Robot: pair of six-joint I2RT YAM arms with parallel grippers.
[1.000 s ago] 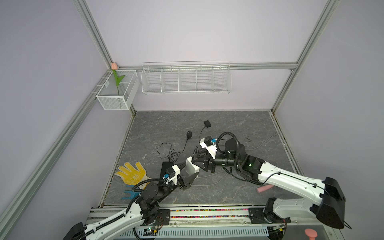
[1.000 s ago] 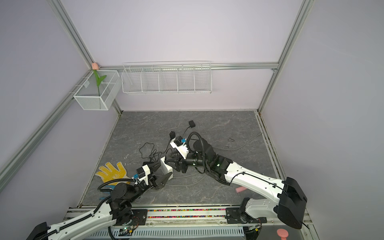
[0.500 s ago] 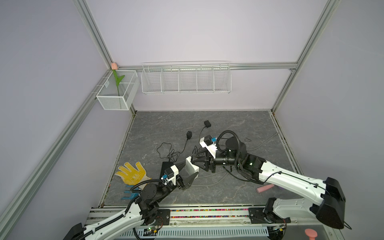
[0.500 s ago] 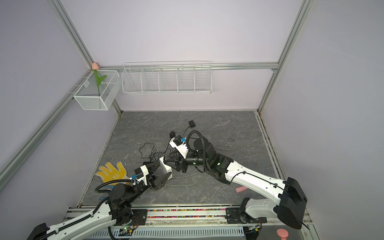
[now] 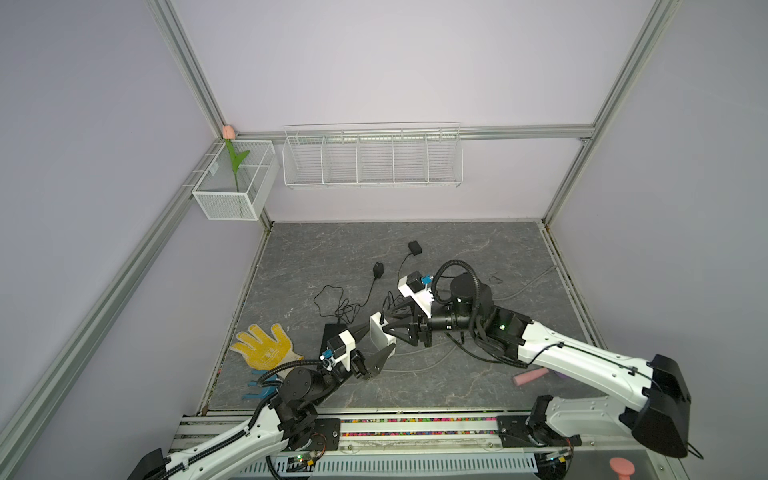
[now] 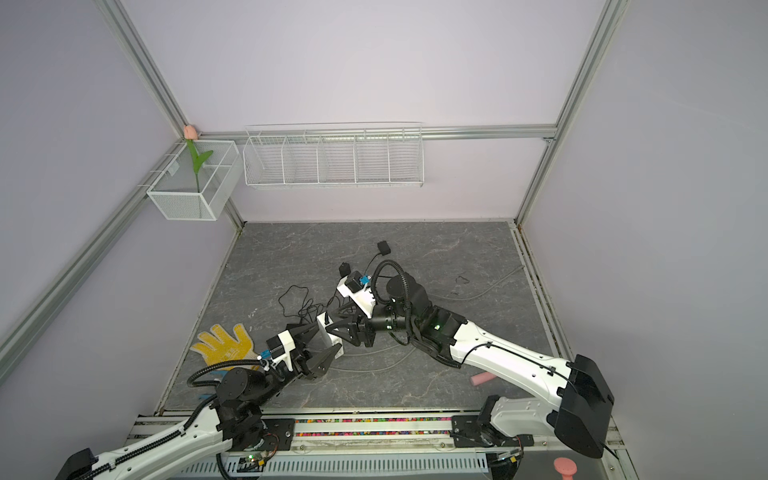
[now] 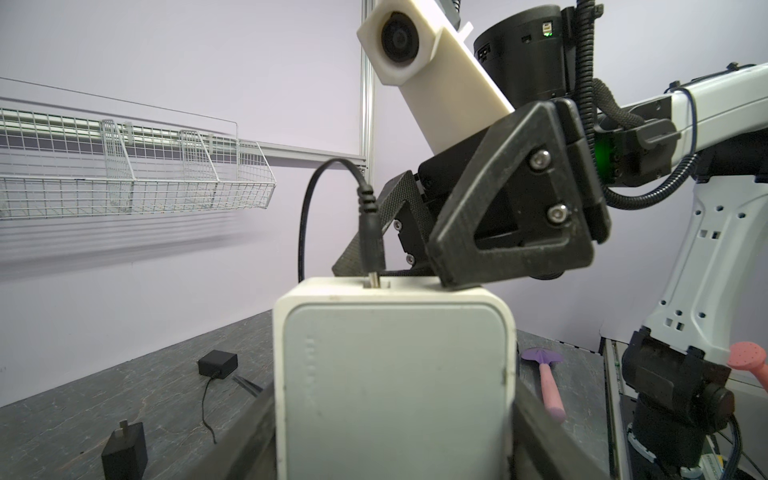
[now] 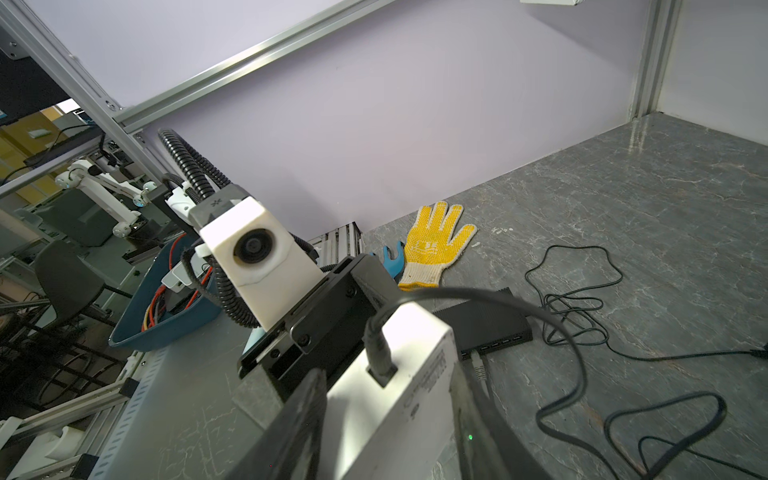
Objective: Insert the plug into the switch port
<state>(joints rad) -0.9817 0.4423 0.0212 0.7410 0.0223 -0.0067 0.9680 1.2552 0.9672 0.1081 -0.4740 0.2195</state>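
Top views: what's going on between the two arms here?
The left gripper holds a white switch box up off the table. A black barrel plug stands in the port on the box's edge, a sliver of metal tip showing. The right gripper hovers with jaws open on either side of the plug, not gripping it.

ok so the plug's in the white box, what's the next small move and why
Probably close the right gripper on the plug and press it slightly deeper. A silver tip shows above the port, so it looks short of seated; its jaws stand apart from it, and the left gripper holds the white box.
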